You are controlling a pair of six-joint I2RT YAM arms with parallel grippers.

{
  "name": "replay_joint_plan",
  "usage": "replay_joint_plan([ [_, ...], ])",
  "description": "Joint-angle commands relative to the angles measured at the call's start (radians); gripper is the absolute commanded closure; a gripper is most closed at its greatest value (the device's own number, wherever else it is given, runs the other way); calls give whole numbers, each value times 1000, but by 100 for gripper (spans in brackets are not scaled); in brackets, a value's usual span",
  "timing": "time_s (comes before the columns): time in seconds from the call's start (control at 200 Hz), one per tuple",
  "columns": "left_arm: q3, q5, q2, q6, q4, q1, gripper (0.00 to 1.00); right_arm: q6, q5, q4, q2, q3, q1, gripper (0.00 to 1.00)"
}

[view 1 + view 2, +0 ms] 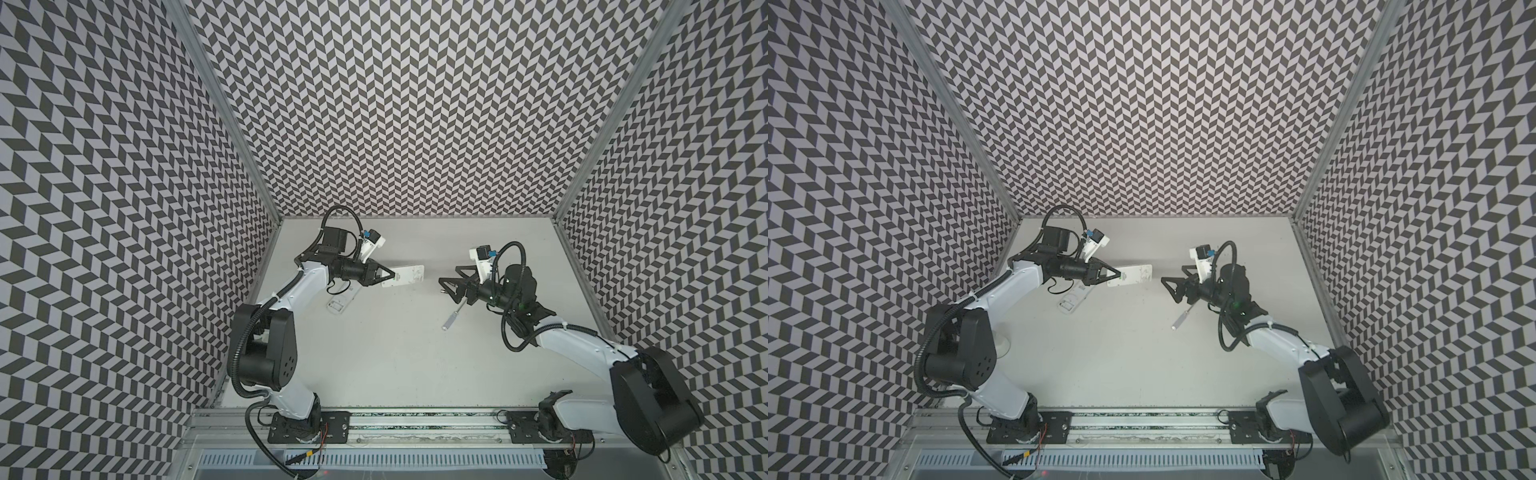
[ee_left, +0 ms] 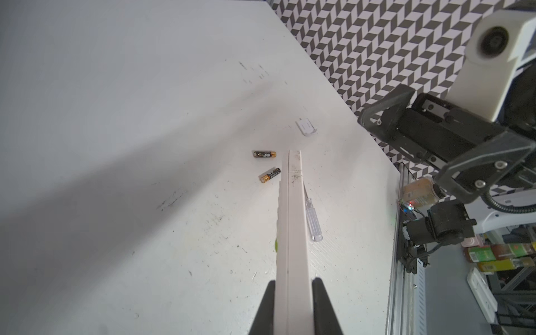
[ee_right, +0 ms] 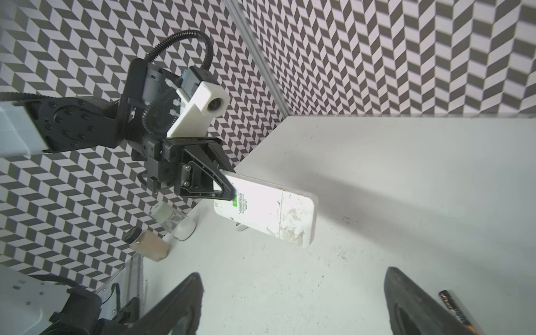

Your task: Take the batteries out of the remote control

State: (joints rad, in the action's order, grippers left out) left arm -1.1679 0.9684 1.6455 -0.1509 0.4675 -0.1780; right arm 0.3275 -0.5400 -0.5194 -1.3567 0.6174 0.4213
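Clamping one short end of the white remote control [image 3: 269,210], the left end effector [image 1: 392,275] holds it raised clear of the worktop [image 1: 395,365]. The remote's scuffed free end points towards the right arm.

Right end effector [image 1: 449,279]: jaws spread wide, nothing between them, hovering high over the worktop and facing the remote.

Batteries: the left wrist view shows a first battery [image 2: 264,154] and a second battery [image 2: 270,175], both black with gold ends. They lie loose on the worktop, close together but not touching. (Whether any cell sits inside the remote cannot be told; its compartment is not in view.) In the right wrist view one such cell lies just beside a finger of the right end effector.

Other items: a small white cover [image 2: 306,127] lies flat near the two cells. A clear-handled screwdriver [image 1: 453,318] lies on the worktop by the right end effector. A further white casing [image 1: 340,301] lies beneath the left wrist.
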Motion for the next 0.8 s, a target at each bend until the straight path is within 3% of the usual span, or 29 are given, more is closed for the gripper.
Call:
replay_joint_plan([
  [0.0,27,57,7,87,-93,13,100,39,-45,-75,-64,34,12,8],
  [0.3,46,52,0,55,-77,26,100,15,-183,-68,-280,143,13,15],
  [0.416,48,-20,-5,77,-75,20,100,53,-215,-105,-348,175,16,18],
  [0.586,54,11,1,85,-90,11,100,80,-236,-126,-432,231,34,24],
  [0.796,37,5,0,65,-74,-1,100,133,-251,-207,-502,264,46,24],
])
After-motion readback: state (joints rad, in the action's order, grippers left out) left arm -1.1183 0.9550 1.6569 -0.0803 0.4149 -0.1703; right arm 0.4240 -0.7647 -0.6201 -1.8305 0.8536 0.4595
